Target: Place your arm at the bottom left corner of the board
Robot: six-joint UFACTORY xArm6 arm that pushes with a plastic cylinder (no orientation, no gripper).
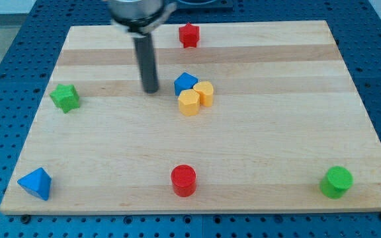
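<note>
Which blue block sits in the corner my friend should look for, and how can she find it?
Start at the wooden board and go to its corner at the view's bottom left. The blue pyramid-like block sits there alone. The other blue block is near the middle, touching two yellow blocks, just right of my tip.

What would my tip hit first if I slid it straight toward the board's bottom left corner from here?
Probably nothing until the corner itself. From my tip, the line runs over bare board, passing below the green star block. The blue pyramid block sits right at that corner, so it comes first.
</note>
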